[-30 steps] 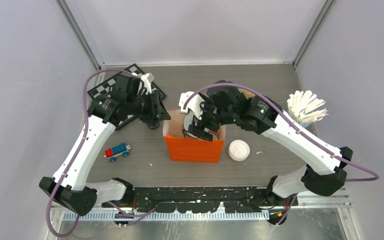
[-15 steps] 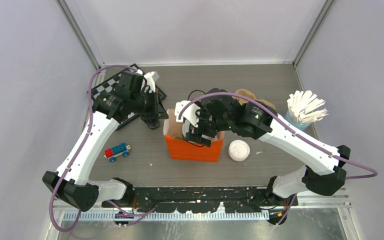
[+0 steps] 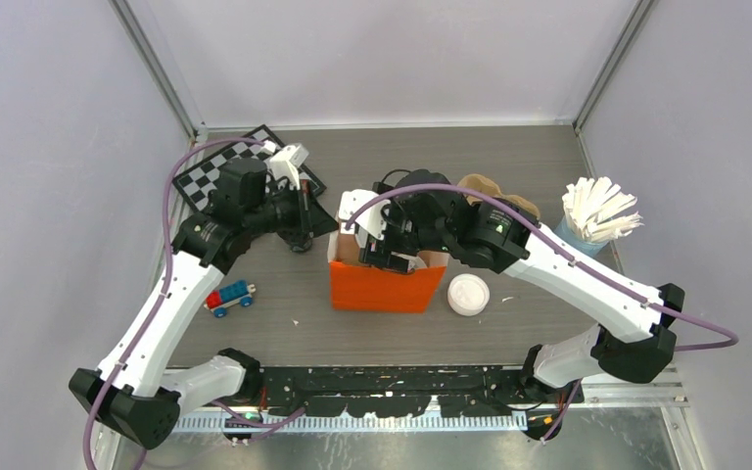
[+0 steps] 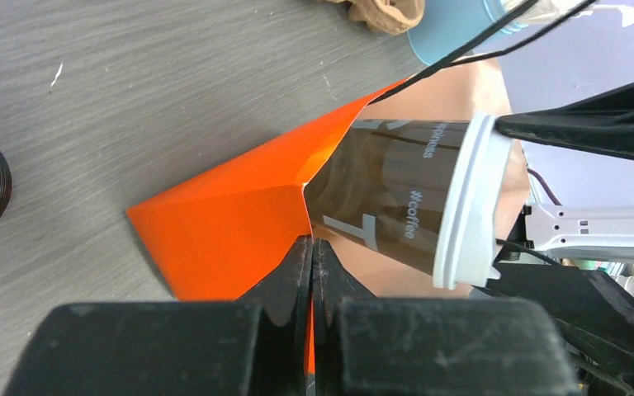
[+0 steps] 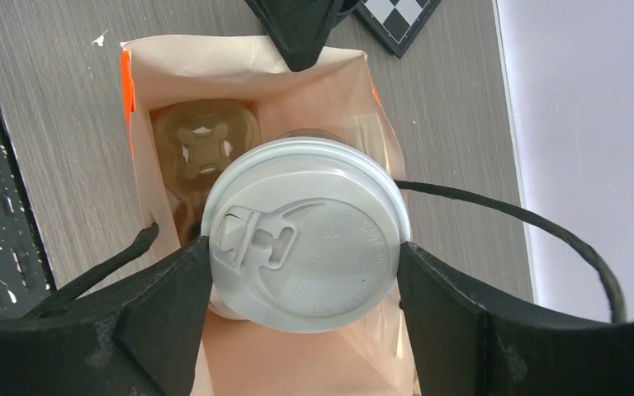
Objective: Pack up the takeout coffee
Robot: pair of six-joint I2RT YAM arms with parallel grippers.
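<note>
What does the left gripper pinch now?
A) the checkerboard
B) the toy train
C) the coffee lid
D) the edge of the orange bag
D: the left gripper is shut on the folded edge of the bag, beside the coffee, not on it.

The table (image 3: 509,162) showed a grey wood-grain face, matt and finely streaked. The orange bag (image 4: 223,223) was smooth matt paper, creased at the fold, with a paler pinkish lining. The takeout coffee (image 4: 388,198) had a see-through brown wall that looked like plastic, with white print and a faint sheen. Its sip lid (image 5: 305,239) was smooth white plastic, softly matt, with moulded lettering. The fingers of the left gripper (image 4: 312,242) and right gripper (image 5: 304,247) were black plastic with a rough, grainy, dull skin. The loose lid (image 3: 468,294) looked like the same white plastic, and the toy train (image 3: 229,297) was glossy coloured plastic
</note>
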